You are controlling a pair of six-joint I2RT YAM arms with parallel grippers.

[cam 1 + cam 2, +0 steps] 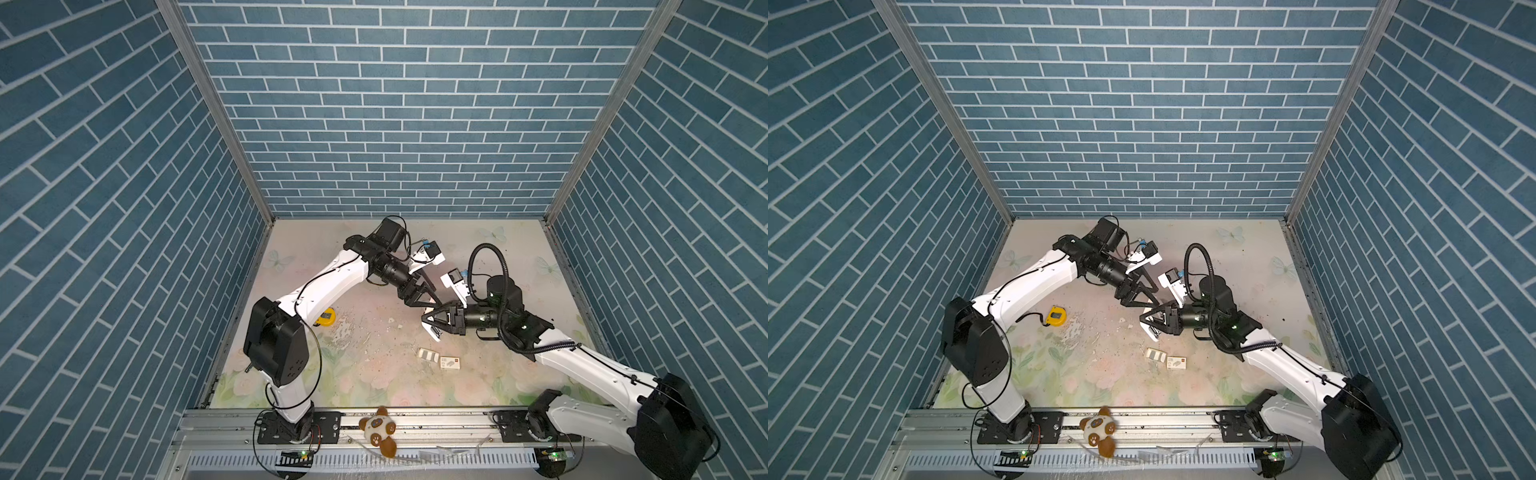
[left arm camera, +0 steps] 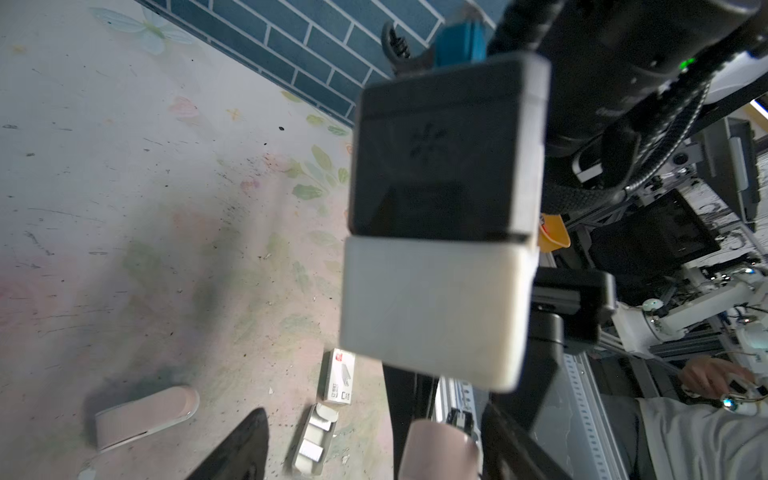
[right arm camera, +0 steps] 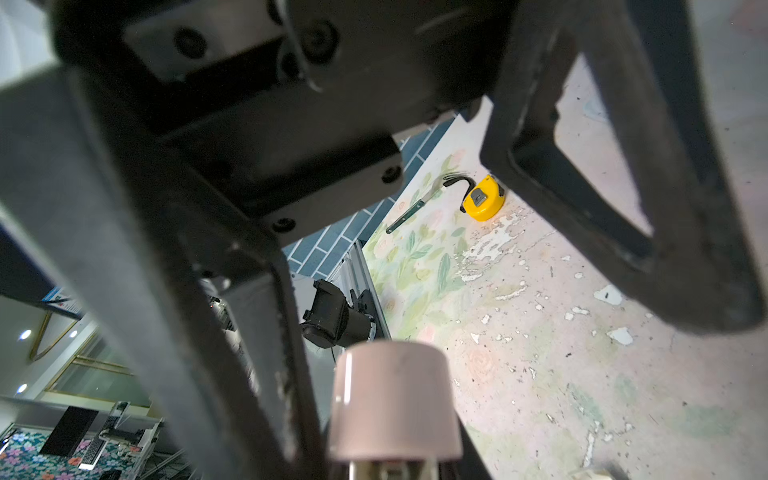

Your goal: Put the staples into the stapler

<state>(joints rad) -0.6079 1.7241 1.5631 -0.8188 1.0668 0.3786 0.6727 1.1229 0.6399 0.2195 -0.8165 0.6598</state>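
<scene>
Jaws of the left gripper (image 1: pixel 428 302) stand wide apart, its fingertips just up and left of the right gripper (image 1: pixel 424 321) in both top views. The right gripper's jaws are clamped on the pale pink stapler (image 3: pixel 395 403), holding it above the table (image 1: pixel 374 374), right of centre.

Nearest, at lower centre, a plush toy (image 1: pixel 379 428) lies on the metal rail (image 1: pixel 436 415). Farther in, right of centre, the staples (image 2: pixel 311 451) lie as grey strips in their white tray (image 1: pixel 428 354) on the table. The printed sleeve (image 1: pixel 451 363) lies just beside the tray, on its right. Both are lower in the frame than the grippers and apart from them. At about the grippers' depth, left of centre, sits a yellow tape measure (image 1: pixel 1056 316). A blue brick wall (image 1: pixel 395 124) closes the back.
</scene>
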